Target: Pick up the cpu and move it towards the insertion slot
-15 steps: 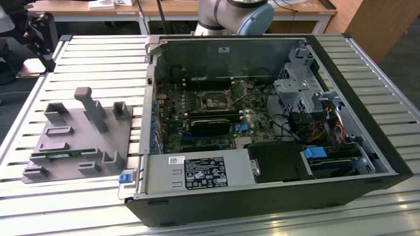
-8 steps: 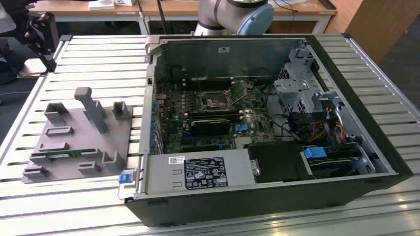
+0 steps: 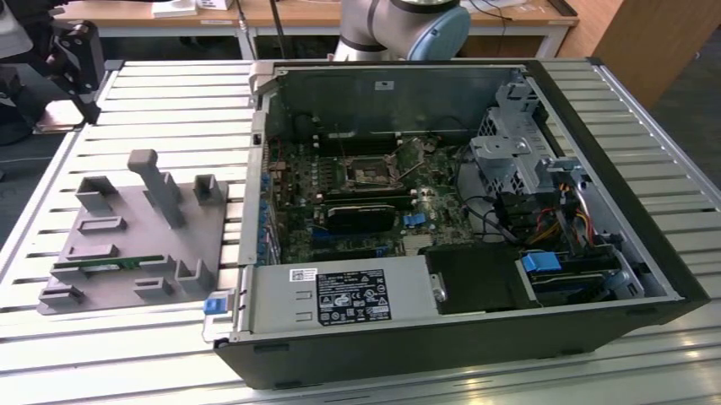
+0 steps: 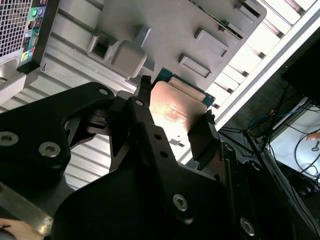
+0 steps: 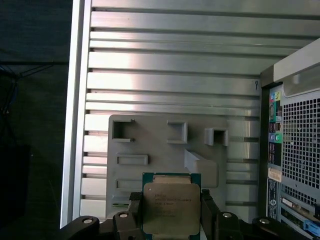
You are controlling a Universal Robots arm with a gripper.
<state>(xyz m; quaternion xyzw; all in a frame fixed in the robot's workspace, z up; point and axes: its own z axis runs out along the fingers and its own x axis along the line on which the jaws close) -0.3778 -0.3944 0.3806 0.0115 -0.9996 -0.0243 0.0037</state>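
Gripper [image 5: 171, 212] jaws narrowed onto the cpu [image 5: 170, 205], one finger [image 4: 202, 135] on each opposite edge. It hangs above the grey fixture plate [image 5: 150, 142], beside the computer case [image 5: 295, 135]. Insertion slot [image 3: 372, 170] lies inside the case.

We are looking at bright, even overhead light in the exterior view. The slatted metal surface [image 3: 113, 346] is glaring white along its near slats, while the inside of the computer case [image 3: 372, 181] is sitting in softer shade. The grey tray [image 3: 147, 245] is throwing only short, faint shadows. In the second wrist view the cpu [image 4: 172, 112] is catching a warm, washed-out reflection, its lid glowing pinkish, and the black tool [image 4: 176, 100] is reading as a nearly featureless dark mass. In the first wrist view broad bands of glare are running across the slats, and the floor [image 5: 35, 150] beyond the edge is falling into near-black.
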